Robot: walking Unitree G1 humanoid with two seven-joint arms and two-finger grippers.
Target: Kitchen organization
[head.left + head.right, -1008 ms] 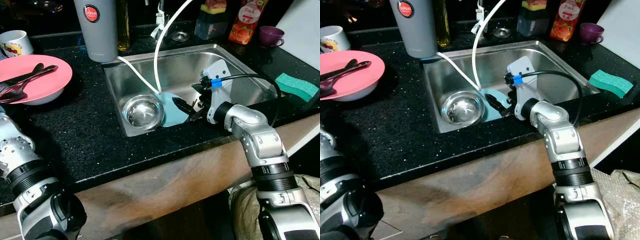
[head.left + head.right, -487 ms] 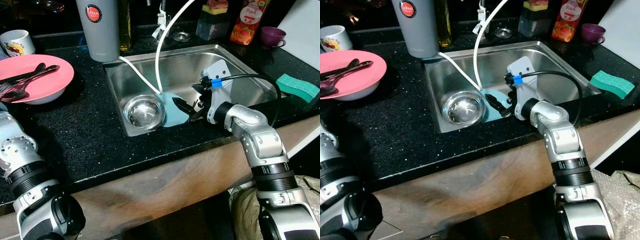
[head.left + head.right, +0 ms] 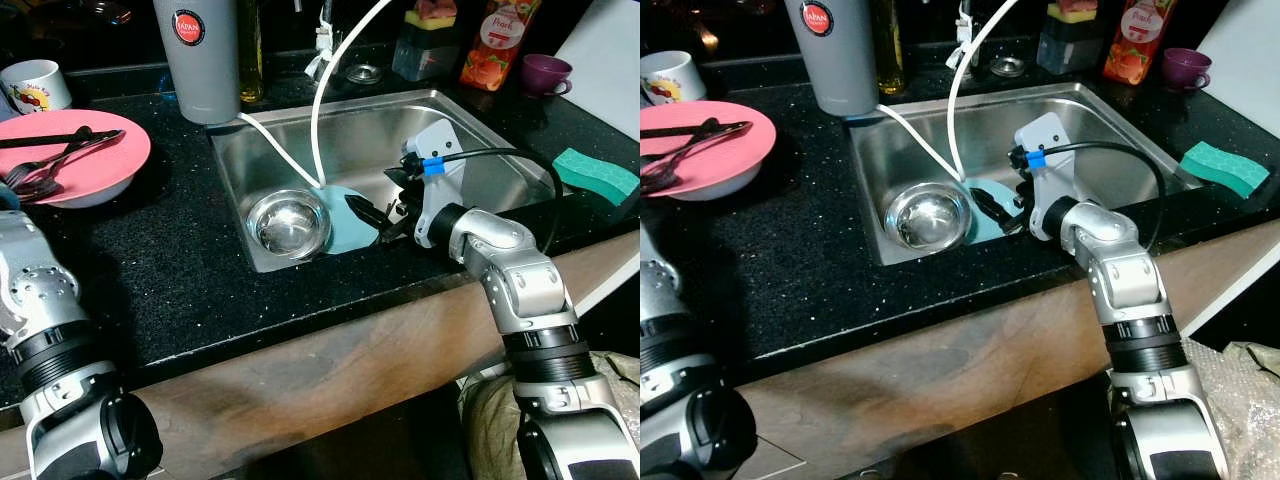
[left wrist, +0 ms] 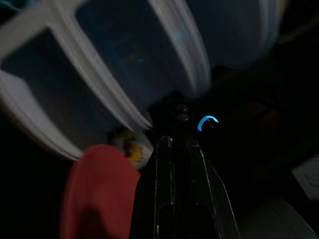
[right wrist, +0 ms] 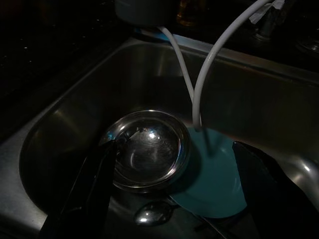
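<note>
While the right end effector (image 3: 372, 218) stays open, unmoved over the sink's (image 3: 480, 120) teal plate (image 5: 214, 179), no grasp has begun; left end effector (image 4: 179, 164) closed.

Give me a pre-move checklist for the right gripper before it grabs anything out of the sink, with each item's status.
1. Right gripper fingers spread open: ok.
2. Right gripper above the sink, clear of the dishes: ok.
3. Steel bowl sits upright between the finger lines, reachable: ok.
4. Teal plate lies flat, partly under the bowl; its rim looks hard to pinch: not ok.
5. White hose hangs down onto the plate, in the likely lift path: not ok.
6. Spoon near the bowl, whether it touches it: cannot tell.
</note>
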